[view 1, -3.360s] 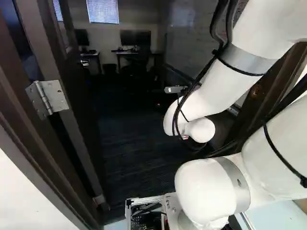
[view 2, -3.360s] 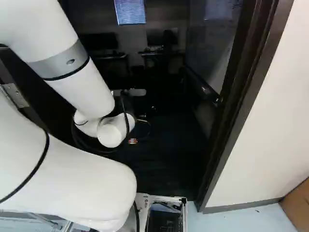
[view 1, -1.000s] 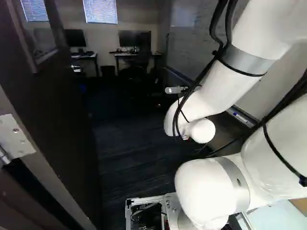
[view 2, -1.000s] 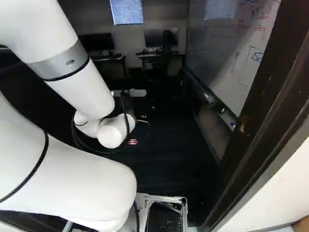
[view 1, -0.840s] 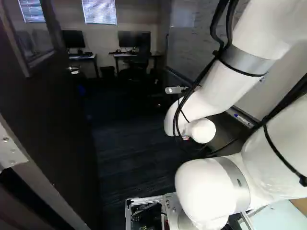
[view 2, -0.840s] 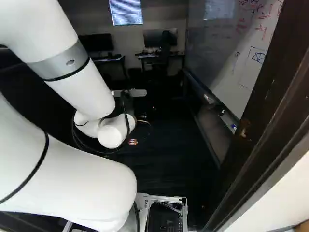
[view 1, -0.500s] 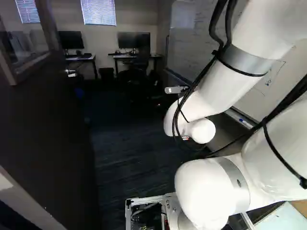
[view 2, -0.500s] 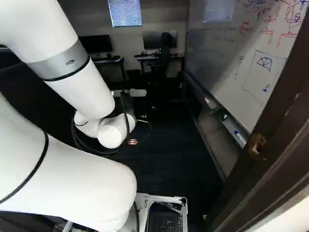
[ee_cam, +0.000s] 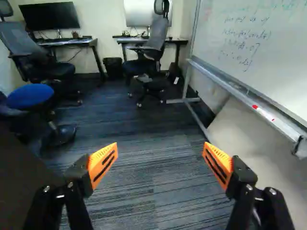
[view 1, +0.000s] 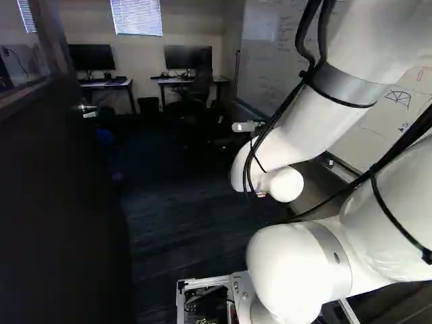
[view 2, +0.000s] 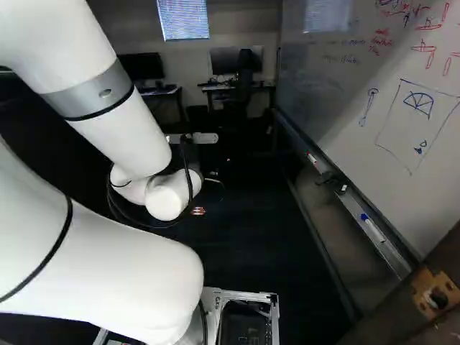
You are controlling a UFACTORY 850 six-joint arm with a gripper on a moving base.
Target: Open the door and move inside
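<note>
Orange pads (ee_cam: 103, 165) wide apart, open door (view 1: 61, 202) to their left

The jaws stand wide open, holding nothing. The door lies outside them, beside the left finger; whether they touch, I cannot tell. Since the earlier frames, the base has moved forward: the hinge has left the left base view and more whiteboard (view 2: 352, 129) shows. The arm keeps its pose.

Base cameras, left and right, are looking ahead and down from behind the white jointed arm (view 1: 304, 128), sharing the glossy whiteboard (view 2: 410, 183) at upper right. Wrist camera is looking ahead from nearer the black rectangular monitor (ee_cam: 50, 16), over striped blue-grey carpet (ee_cam: 168, 167).
</note>
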